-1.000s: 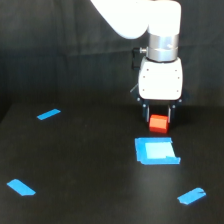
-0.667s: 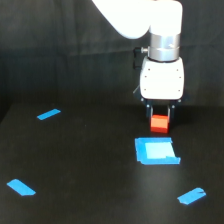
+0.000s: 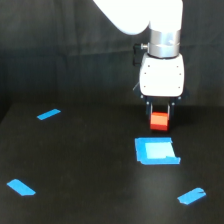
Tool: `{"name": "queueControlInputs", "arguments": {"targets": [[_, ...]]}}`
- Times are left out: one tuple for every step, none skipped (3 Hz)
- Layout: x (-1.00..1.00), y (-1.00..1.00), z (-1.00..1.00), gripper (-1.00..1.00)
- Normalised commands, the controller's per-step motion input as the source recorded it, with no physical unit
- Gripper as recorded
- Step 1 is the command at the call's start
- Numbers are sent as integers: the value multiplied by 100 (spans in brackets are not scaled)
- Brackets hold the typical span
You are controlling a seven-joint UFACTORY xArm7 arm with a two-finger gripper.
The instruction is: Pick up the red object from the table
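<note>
My gripper [image 3: 160, 114] hangs below the white wrist housing, its dark fingers clamped on either side of the red object [image 3: 159, 120]. The red-orange block sits between them, its lower part showing beneath the fingertips, and it appears lifted just clear of the table [image 3: 85, 170], though the dark surface makes the gap hard to judge. Just below the block in the exterior view lies the blue square patch [image 3: 156, 151]. Three blue tape strips lie well apart from it: one at the exterior view's left [image 3: 48, 114], one near the lower left corner [image 3: 21, 187], one at the lower right [image 3: 191, 196].
</note>
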Motion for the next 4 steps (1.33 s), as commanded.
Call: {"name": "queueControlInputs", "arguments": {"targets": [[-5, -25, 82, -100], [2, -31, 60, -97], [-4, -13, 56, -100], [5, -12, 42, -97]]}}
